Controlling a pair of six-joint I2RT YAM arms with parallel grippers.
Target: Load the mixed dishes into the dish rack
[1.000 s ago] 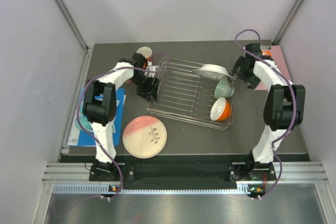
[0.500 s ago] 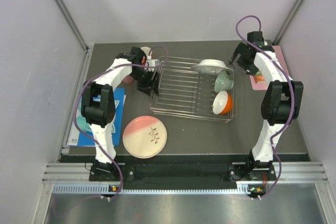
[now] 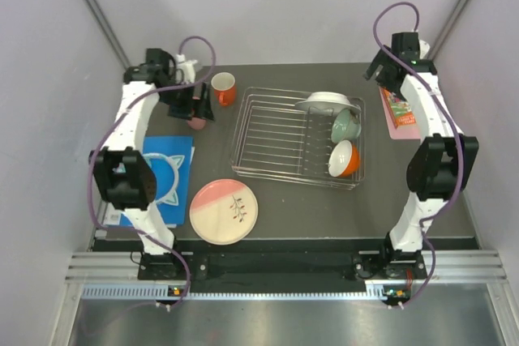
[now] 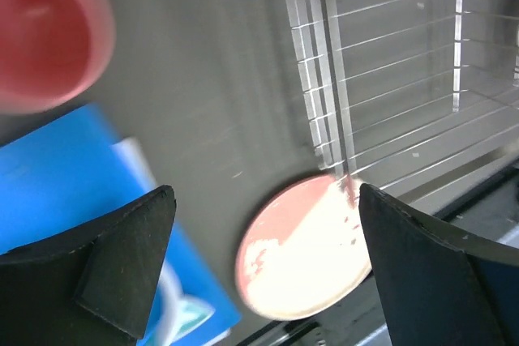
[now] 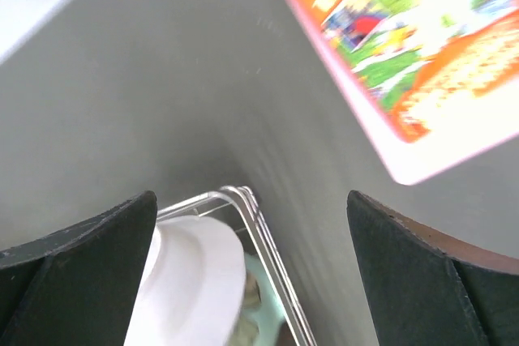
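Orange bowl (image 3: 344,160) — inside dish rack (image 3: 276,131)

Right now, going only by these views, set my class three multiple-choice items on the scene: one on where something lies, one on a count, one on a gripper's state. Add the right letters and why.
1. Where does the pink-and-cream plate lie?
A) in the dish rack
B) on the table, nearer the arm bases than the rack
C) propped against the back wall

2. How many dishes sit in the rack?
A) one
B) five
C) three

3. How does the right gripper stand?
A) open and empty
B) shut on a bowl
C) shut on a cup

Answers:
1 B, since the plate lies flat on the table outside the rack's near rim.
2 C, since the rack holds the white plate, the mint-green bowl and the orange bowl.
3 A, since the wrist view shows its fingers wide apart with nothing between them.
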